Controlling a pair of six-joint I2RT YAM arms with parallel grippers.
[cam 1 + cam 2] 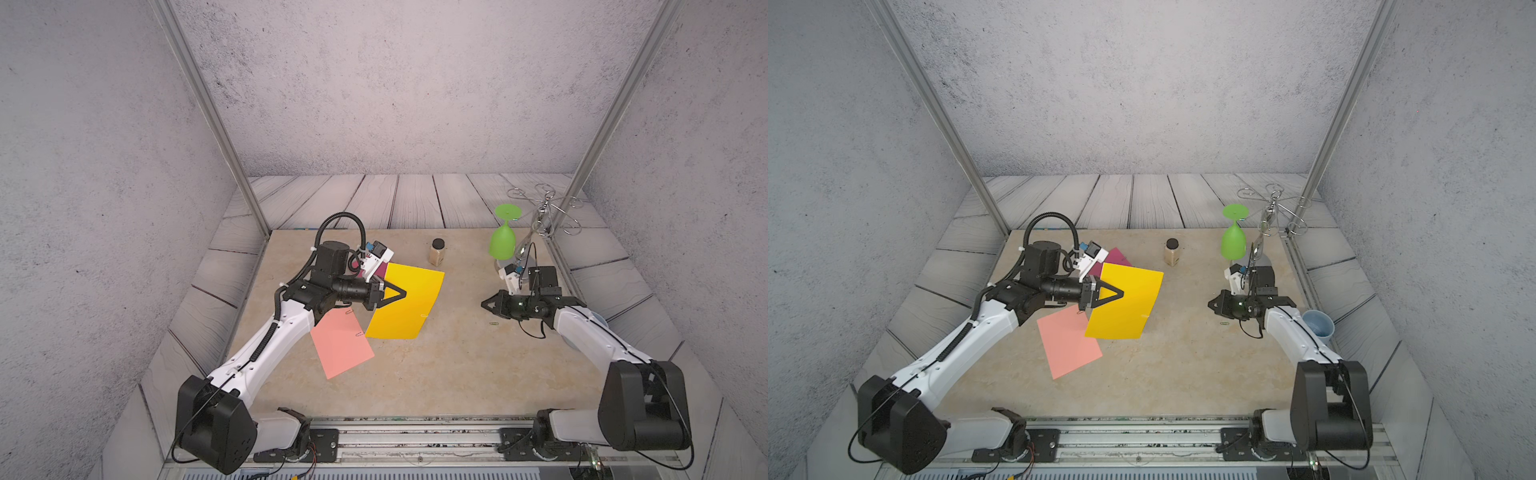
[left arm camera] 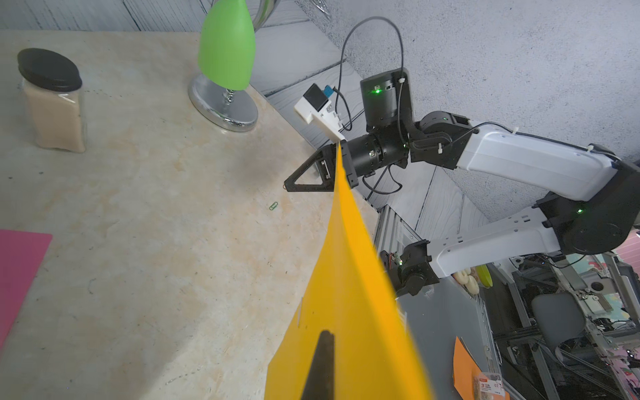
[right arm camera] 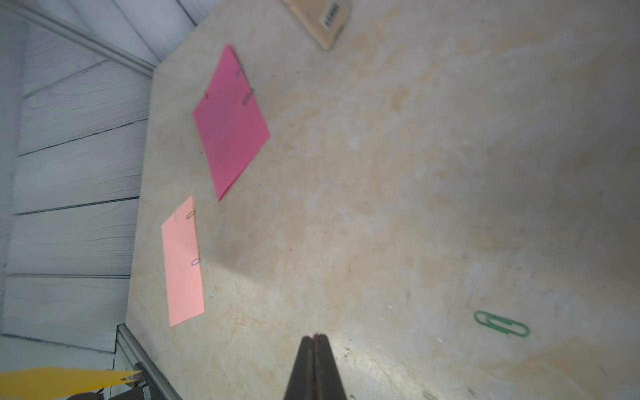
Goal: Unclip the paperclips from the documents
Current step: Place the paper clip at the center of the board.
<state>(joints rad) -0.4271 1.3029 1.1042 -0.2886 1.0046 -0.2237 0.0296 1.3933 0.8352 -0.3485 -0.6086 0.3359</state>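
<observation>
Bright even light, soft shadows on tabletop (image 1: pixel 457 374), fisheye bend at edges, wrist pics sl. blurry

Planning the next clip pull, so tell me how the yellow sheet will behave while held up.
Probably floppy: the yellow sheet, pinched in the shut left tool, bends slightly in the left wrist view. Likely very light, since that single pinch holds it raised. It may sway or buckle if tugged, with the right tool clear of it.

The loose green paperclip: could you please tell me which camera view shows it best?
The right wrist view: the green paperclip lies large and sharp, its wire loops clear. The left wrist view shows it small; in both top views it is a speck.
</observation>
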